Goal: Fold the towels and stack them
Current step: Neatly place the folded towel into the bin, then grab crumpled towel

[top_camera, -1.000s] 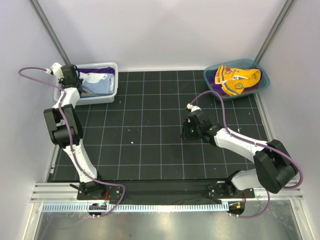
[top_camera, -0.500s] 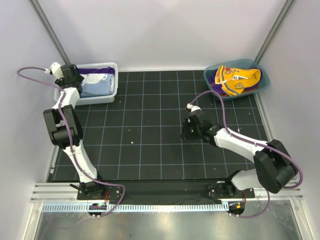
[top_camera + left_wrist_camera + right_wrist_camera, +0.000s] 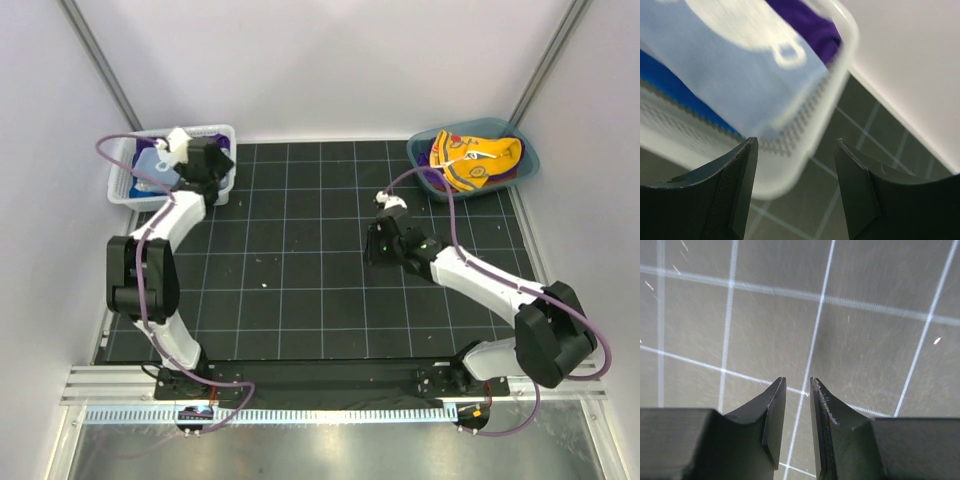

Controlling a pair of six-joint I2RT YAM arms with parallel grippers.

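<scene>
- Left pincer: we see its two dark fingers spread wide with nothing between them. It hangs at the right end of the white mesh basket, whose rounded corner shows blurred just ahead of the fingertips. We cannot tell whether the two touch.
- Right pincer: its fingers stand only a narrow slit apart and hold nothing. They point down at bare grid lines near the middle of the table, well apart from every towel.
- Black mat: marked with a white grid, it covers the table under both arms.
- Teal tub: it sits at the far right corner of the mat, loosely heaped with cloth.
- The basket sits at the far left corner, partly hidden in the overhead view by the left arm.
- Yellow-orange towel: crumpled, with navy trim, it lies on top of the heap in the tub.
- Light blue towel: it lies flat in the basket and bears a white print. We also see a strip of deeper blue at its near edge, behind the mesh wall.
- Deep purple towel: it lies in the basket just past the light blue one, against the far wall.
- Second purple towel: we see only an edge of it, under the yellow-orange one at the tub's near left side.
</scene>
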